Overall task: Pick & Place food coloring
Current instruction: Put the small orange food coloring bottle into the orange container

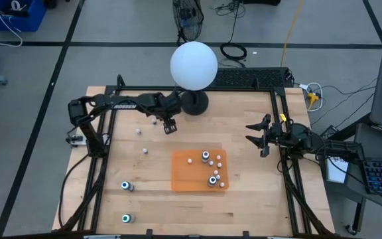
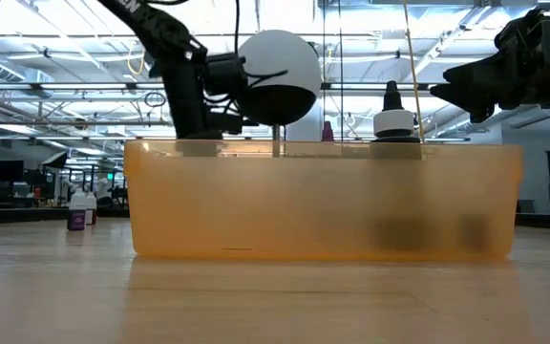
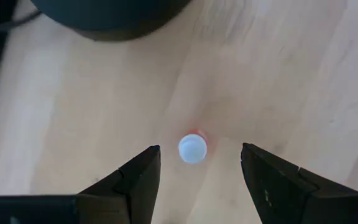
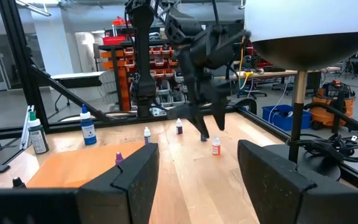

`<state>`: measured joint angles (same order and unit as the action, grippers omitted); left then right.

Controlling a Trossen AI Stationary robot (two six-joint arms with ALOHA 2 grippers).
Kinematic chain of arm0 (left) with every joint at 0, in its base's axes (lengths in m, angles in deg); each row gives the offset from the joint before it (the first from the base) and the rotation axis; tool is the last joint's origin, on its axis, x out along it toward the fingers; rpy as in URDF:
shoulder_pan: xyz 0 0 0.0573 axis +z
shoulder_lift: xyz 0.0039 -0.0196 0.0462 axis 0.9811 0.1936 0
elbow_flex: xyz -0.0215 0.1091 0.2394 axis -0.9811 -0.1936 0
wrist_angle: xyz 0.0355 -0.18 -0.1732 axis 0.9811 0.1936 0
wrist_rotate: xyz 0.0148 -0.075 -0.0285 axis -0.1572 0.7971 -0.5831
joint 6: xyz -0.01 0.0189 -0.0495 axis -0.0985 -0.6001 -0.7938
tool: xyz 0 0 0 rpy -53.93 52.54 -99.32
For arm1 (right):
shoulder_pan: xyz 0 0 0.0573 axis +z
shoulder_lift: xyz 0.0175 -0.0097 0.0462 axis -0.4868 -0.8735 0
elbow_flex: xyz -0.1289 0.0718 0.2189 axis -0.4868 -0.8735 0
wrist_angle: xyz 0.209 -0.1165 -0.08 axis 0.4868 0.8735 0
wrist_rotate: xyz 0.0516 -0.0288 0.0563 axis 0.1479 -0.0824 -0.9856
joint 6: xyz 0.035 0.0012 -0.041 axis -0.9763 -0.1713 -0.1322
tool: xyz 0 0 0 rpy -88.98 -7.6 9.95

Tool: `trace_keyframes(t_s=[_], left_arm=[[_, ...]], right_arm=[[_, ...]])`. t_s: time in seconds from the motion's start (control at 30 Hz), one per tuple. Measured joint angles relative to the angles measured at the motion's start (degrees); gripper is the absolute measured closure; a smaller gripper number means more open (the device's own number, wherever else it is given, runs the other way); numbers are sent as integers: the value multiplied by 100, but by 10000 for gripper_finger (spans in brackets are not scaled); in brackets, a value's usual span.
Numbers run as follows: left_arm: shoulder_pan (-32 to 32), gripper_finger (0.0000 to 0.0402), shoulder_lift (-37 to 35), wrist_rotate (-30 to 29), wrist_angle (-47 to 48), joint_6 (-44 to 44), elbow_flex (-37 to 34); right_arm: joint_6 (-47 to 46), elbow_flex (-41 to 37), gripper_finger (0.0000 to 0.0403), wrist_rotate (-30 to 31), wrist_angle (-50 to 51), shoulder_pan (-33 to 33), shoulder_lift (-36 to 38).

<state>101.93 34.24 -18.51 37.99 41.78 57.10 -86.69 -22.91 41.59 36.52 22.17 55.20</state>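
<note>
Left wrist view shows your left claw (image 3: 199, 168) spread and poised directly above a red food coloring bottle (image 3: 192, 149) standing upright on the worktop (image 3: 303, 74) near the globe lamp's black base (image 3: 104, 15). Keep the cap centred between the fingers as you descend, then close gently. Your right claw (image 1: 260, 137) waits spread beyond the orange mat (image 1: 186, 176).
</note>
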Motion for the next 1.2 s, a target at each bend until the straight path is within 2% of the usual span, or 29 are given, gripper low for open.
trace_keyframes(t_s=[0.4,0.8,1.2], left_arm=[[13,176,0,-291,-879,-35,-650],[20,176,0,45,-1106,-16,-690],[20,176,0,20,-1113,-44,-690]], right_arm=[[0,-1,195,-1,-1,0,0],[1,-2,195,-2,-2,0,0],[0,0,195,-2,-2,-2,0]])
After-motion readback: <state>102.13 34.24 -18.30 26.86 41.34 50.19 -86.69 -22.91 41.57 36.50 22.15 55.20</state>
